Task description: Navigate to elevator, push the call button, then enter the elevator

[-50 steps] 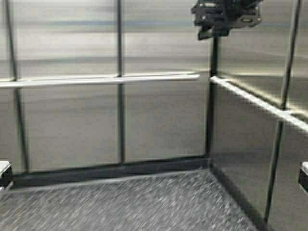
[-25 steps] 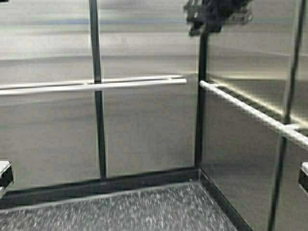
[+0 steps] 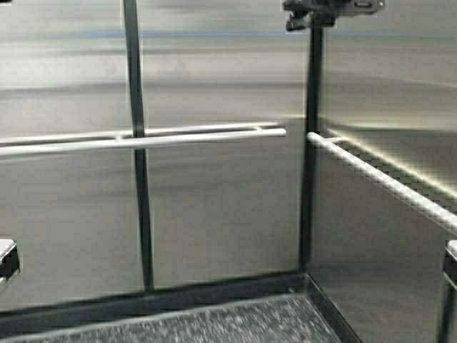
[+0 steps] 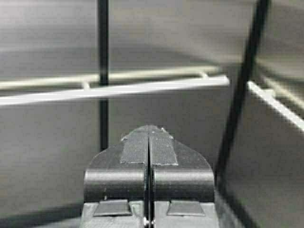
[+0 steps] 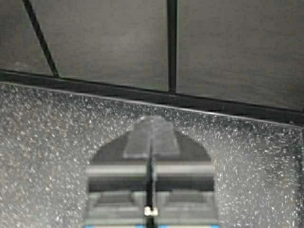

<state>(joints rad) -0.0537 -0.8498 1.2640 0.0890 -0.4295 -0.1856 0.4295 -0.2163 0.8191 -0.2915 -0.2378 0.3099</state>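
Already inside the elevator (image 3: 221, 200), facing its back corner.

Grey steel panels fill the high view, with a silver handrail (image 3: 178, 137) along the back wall, another on the right wall, and speckled floor (image 3: 235, 323) below. Left gripper (image 4: 149, 142) points at the handrail, fingers pressed together, empty. Right gripper (image 5: 151, 137) hangs over the floor, fingers likewise closed on nothing.

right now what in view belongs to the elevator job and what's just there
Job:
- elevator, the robot already inside, facing its steel wall panels
- handrail along the back wall

Just there:
- speckled floor
- left gripper, jaws shut on nothing
- right gripper, jaws shut, pointing at the floor
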